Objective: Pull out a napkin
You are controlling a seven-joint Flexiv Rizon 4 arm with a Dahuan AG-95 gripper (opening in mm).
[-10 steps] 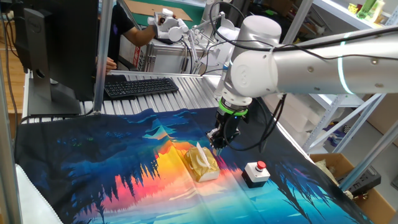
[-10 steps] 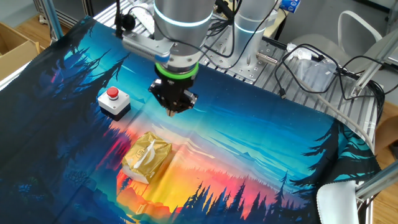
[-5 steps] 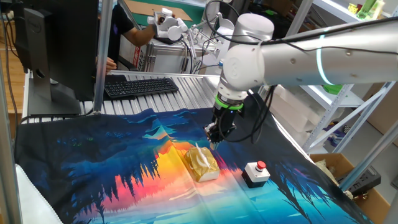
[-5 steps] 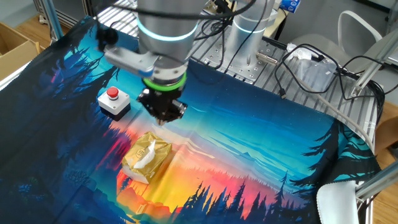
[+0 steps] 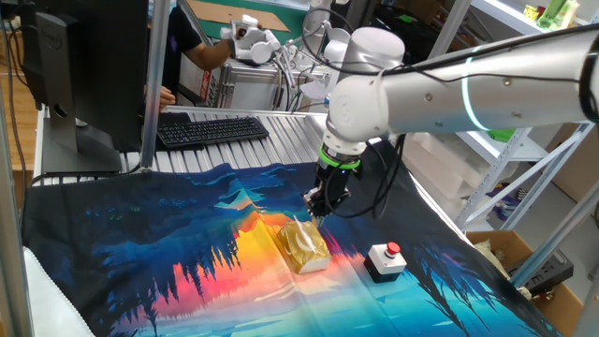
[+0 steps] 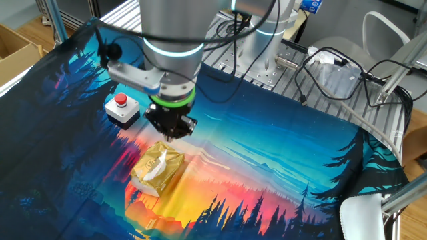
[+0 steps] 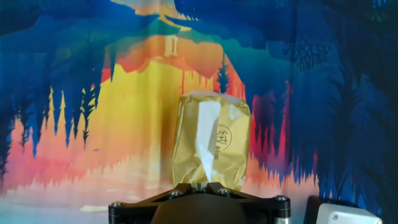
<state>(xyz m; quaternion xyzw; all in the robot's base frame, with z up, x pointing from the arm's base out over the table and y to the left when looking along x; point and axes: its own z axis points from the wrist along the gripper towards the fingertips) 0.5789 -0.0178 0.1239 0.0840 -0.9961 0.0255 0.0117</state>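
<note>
Tool poised above the gold tissue pack, napkin showing in the pack's slot

The tool hangs over the near end of the gold pack, clear of it; its fingertips look close together, but I cannot tell for sure whether they are spread or pressed. The napkin shows as a white strip in the opening along the top of the pack, with a small tuft standing up in one fixed view. The pack lies on the printed cloth that covers the worktop, well inside the cloth's edges. The grey box with the red button sits near the pack, apart from it, on one side; the cloth on the pack's other sides is bare.
</note>
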